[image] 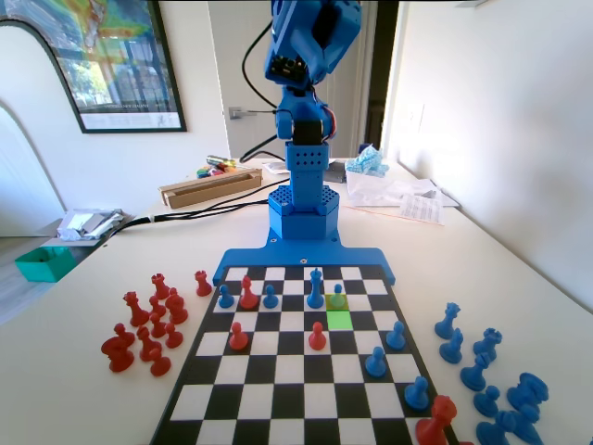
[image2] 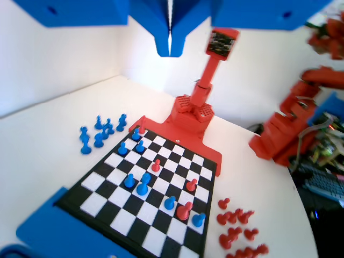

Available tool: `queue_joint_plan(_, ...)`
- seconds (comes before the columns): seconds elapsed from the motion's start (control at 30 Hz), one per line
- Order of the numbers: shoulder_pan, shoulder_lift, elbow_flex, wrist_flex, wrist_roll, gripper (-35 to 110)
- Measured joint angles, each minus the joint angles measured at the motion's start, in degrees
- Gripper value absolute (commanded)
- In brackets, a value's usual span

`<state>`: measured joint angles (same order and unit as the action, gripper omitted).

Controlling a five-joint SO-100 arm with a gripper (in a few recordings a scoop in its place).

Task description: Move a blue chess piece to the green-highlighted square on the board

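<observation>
No writing can be read anywhere: the framed poster (image: 97, 60) on the wall has a line of print along its bottom edge, too small to make out.

In the wrist view the tool (image2: 170, 45) hangs high above the board (image2: 107, 188), its two jaws pressed together with only a thin bright slit between them, clenched on nothing and touching nothing. In the fixed view the blue arm (image: 304, 139) stands upright at the far end of the board, folded up well clear of the pieces.

The blue chess piece (image: 339, 298) stands upright on its flared base, round head up, on an olive-tinted square in the fixed view. The green-highlighted square (image: 339, 320) lies directly in front of it, touching that square's near edge, and is bare. A taller slender blue piece (image: 316, 288) stands just left of the pawn. Red pawns (image: 318, 336) stand left of the green square. More red pieces (image: 148, 324) are grouped on the worktop (image: 74, 371) left of the board, blue ones (image: 491, 371) on the right
</observation>
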<state>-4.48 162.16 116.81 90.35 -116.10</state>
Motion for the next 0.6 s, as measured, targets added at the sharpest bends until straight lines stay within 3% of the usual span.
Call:
queue_joint_plan(0.4, 0.1, -21.5, -1.7, -9.6, -20.9, 1)
queue_joint_plan(0.6, -0.8, -33.5, -3.8, -6.6, -26.8, 1)
